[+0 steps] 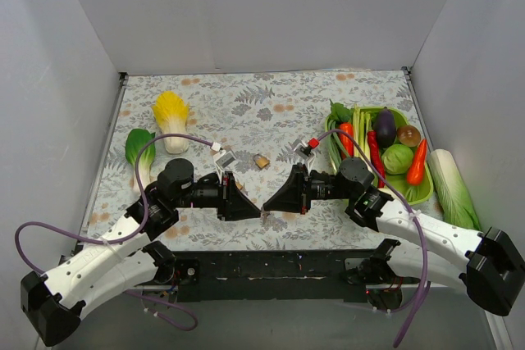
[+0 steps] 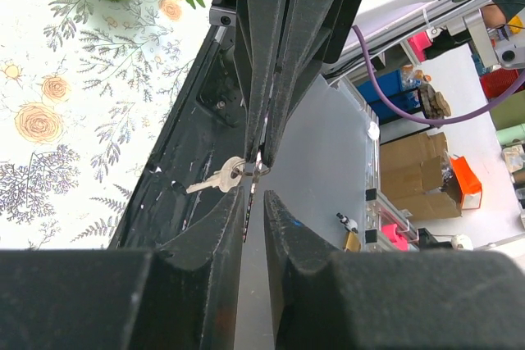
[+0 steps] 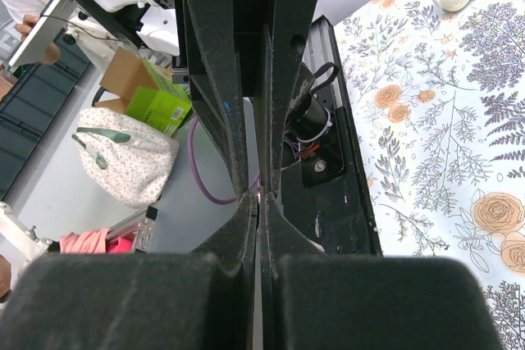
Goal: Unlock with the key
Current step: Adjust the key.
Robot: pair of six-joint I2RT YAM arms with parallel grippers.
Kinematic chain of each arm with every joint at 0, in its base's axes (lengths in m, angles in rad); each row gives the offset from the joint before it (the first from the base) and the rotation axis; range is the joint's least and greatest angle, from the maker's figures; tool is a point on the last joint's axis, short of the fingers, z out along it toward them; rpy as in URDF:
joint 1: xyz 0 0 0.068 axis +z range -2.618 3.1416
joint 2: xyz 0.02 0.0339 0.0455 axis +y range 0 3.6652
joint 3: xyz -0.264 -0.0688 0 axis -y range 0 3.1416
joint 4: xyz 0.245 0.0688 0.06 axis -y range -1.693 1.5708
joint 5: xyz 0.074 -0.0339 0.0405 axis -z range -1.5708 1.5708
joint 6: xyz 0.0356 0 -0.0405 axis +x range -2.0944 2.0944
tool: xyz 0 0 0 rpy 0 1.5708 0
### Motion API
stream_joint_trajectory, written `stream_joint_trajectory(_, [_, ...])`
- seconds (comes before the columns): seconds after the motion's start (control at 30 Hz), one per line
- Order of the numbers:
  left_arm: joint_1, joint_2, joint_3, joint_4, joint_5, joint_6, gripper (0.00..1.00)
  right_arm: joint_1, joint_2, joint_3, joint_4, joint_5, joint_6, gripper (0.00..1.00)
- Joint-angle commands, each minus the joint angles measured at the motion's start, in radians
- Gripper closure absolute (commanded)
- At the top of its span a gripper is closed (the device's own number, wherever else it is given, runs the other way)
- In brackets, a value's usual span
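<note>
Left fingers [image 2: 217, 239] are sitting narrowly apart, nosing up under the ring [image 2: 256, 168] and not gripping it, as far as I can see. The key [image 2: 209, 181] is dangling off it toward nine o'clock. The padlock [image 1: 261, 161] is lying untouched on the tabletop [image 1: 246, 112], twelve o'clock from the meeting tips. Right fingers [image 3: 225, 235] are pinching the ring tight. Looks like a handover; the unlocking itself is all yet to come.

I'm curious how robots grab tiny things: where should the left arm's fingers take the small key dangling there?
Probably on its flat head, beside the ring. The key hangs from the right gripper, shut on that ring, blade sticking out sideways. The left gripper faces it tip to tip, so coming straight ahead leaves the blade free for the padlock.
</note>
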Motion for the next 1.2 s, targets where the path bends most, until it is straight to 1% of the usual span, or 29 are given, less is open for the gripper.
stream_joint_trajectory(0.0, [0.0,-0.008,-0.005,0.017,-0.007,0.003,0.87,-0.002,-0.009,-0.004,0.052,0.009,0.007,0.99])
stream_joint_trajectory(0.07, [0.0,-0.005,-0.008,0.016,0.0,0.001,0.87,-0.002,-0.013,-0.006,0.052,0.015,0.007,0.99])
stream_joint_trajectory(0.13, [0.0,-0.001,-0.012,0.013,0.014,0.001,0.78,-0.002,-0.018,-0.007,0.052,0.021,0.008,0.99])
stream_joint_trajectory(0.17, [0.0,0.001,-0.015,0.011,0.019,-0.002,0.77,-0.005,-0.021,-0.009,0.052,0.021,0.008,0.99])
stream_joint_trajectory(0.27, [0.0,0.001,-0.019,0.011,0.023,-0.005,0.77,-0.005,-0.023,-0.009,0.053,0.024,0.01,0.99])
stream_joint_trajectory(0.3, [0.0,-0.005,-0.019,0.011,0.019,-0.005,0.78,-0.005,-0.023,-0.01,0.053,0.024,0.01,0.99])
stream_joint_trajectory(0.33, [0.0,-0.005,-0.019,0.011,0.016,-0.005,0.82,-0.005,-0.024,-0.01,0.053,0.026,0.01,0.99])
stream_joint_trajectory(0.43, [0.001,-0.007,-0.021,0.008,0.013,-0.005,0.83,-0.007,-0.032,-0.012,0.053,0.034,0.013,0.99])
stream_joint_trajectory(0.47, [0.0,-0.007,-0.024,0.008,0.017,-0.005,0.86,-0.008,-0.03,-0.013,0.053,0.034,0.013,0.99])
stream_joint_trajectory(0.5, [0.0,-0.005,-0.025,0.006,0.02,-0.004,0.91,-0.008,-0.032,-0.013,0.053,0.035,0.013,0.99])
stream_joint_trajectory(0.53, [0.0,-0.005,-0.027,0.006,0.023,-0.004,1.0,-0.008,-0.033,-0.013,0.052,0.035,0.013,0.99])
stream_joint_trajectory(0.67, [0.0,-0.022,-0.021,-0.007,0.013,0.007,1.0,-0.011,-0.03,-0.01,0.03,0.026,0.007,0.99])
stream_joint_trajectory(0.7, [0.0,-0.022,-0.015,-0.018,0.013,0.012,1.0,-0.011,-0.032,-0.007,0.014,0.027,0.001,0.95])
stream_joint_trajectory(0.73, [0.0,-0.013,-0.007,-0.049,0.016,0.024,1.0,-0.013,-0.036,-0.003,-0.006,0.029,-0.01,0.86])
stream_joint_trajectory(0.77, [0.0,-0.004,0.005,-0.069,0.02,0.032,1.0,-0.014,-0.039,0.004,-0.049,0.029,-0.034,0.74])
stream_joint_trajectory(0.8, [0.0,0.006,0.02,-0.085,0.029,0.036,1.0,-0.014,-0.044,0.022,-0.078,0.034,-0.054,0.51])
stream_joint_trajectory(0.83, [0.0,0.015,0.028,-0.116,0.052,0.047,1.0,-0.014,-0.053,0.031,-0.108,0.038,-0.073,0.41])
stream_joint_trajectory(0.9, [0.0,0.044,0.053,-0.148,0.083,0.062,1.0,-0.014,-0.059,0.065,-0.186,0.04,-0.131,0.26])
stream_joint_trajectory(1.0, [0.0,0.079,0.096,-0.231,0.115,0.107,1.0,-0.014,-0.049,0.088,-0.246,0.018,-0.185,0.21])
stream_joint_trajectory(1.17, [0.0,0.142,0.178,-0.389,0.118,0.193,1.0,0.008,0.008,0.082,-0.208,-0.019,-0.179,0.19])
